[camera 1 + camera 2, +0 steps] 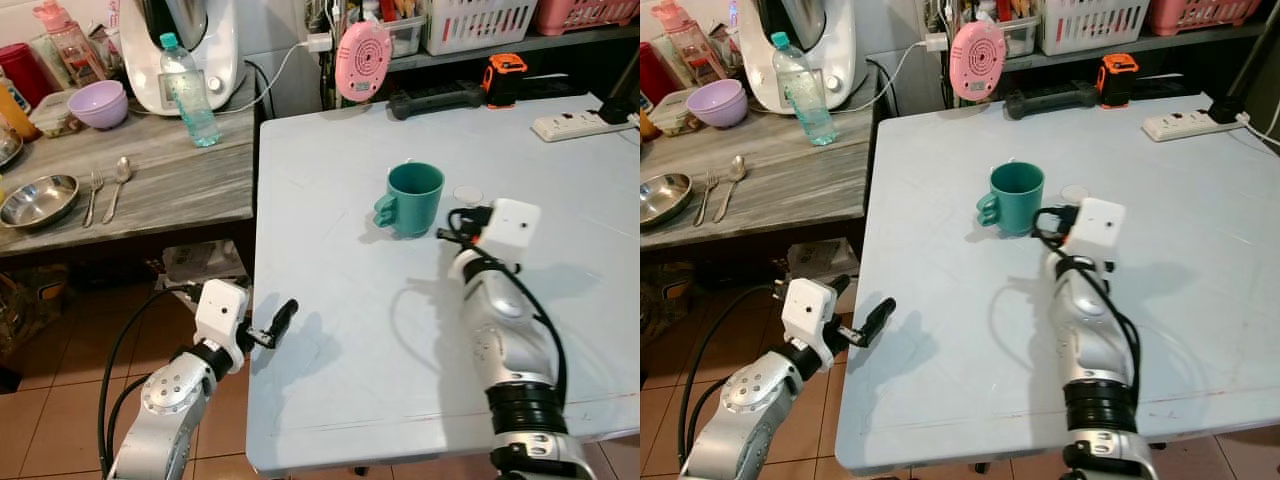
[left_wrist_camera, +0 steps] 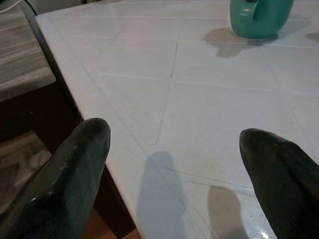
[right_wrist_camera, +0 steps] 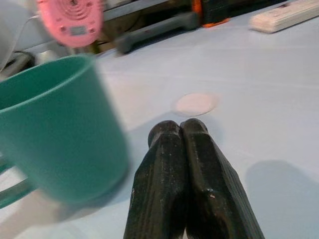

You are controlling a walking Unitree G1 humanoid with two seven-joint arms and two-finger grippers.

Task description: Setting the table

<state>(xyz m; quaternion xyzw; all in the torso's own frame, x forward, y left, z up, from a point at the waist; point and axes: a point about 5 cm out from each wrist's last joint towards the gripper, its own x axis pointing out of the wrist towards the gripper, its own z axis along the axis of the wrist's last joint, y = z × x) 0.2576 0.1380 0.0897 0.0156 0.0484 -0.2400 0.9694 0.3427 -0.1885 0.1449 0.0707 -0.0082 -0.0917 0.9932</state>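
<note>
Teal mug [image 1: 414, 198] upright on white table [image 1: 340, 340], mid-surface, nearer far edge than near edge, handle toward left edge. Small pale disc [image 1: 468, 194] just beside mug on right. Right gripper [image 3: 182, 130] just beside mug, not touching, fingers pressed together, nothing held. Left gripper [image 1: 283, 319] at table's left edge near front corner, fingers [image 2: 75, 164] spread, nothing between. On wooden counter [image 1: 170, 185] off left edge: steel bowl [image 1: 38, 200], fork [image 1: 92, 196], spoon [image 1: 117, 184], purple bowl [image 1: 98, 103], water bottle [image 1: 189, 92].
</note>
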